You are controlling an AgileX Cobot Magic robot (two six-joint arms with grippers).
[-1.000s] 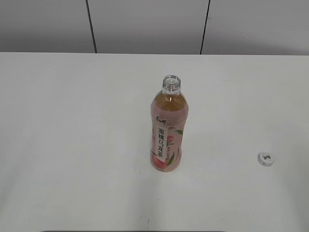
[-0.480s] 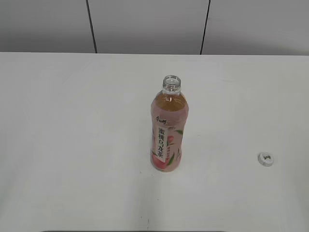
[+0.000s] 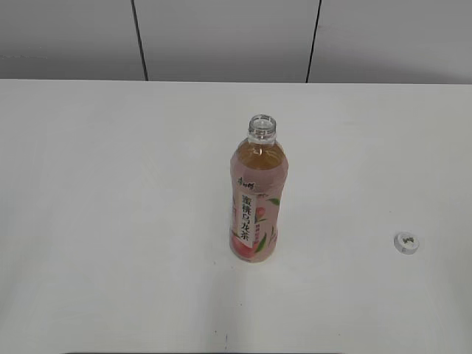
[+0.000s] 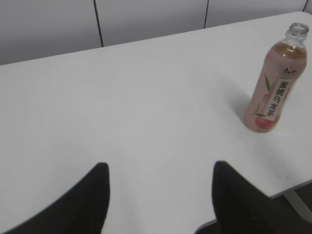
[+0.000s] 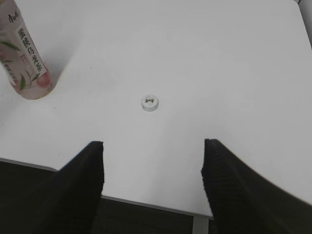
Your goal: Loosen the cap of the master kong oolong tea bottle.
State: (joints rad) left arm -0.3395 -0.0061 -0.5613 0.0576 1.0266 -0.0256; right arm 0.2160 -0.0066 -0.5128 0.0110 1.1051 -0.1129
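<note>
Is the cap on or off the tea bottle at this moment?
Off. The bottle stands upright with a bare, open neck, and the white cap lies on the table well to its right, apart from it.

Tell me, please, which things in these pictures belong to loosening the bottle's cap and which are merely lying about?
Belonging to the job:
- master kong oolong tea bottle, upright, neck open
- cap, off, lying on the table apart from the bottle
- left gripper and right gripper, both open and empty

Lying about:
- nothing else visible
</note>
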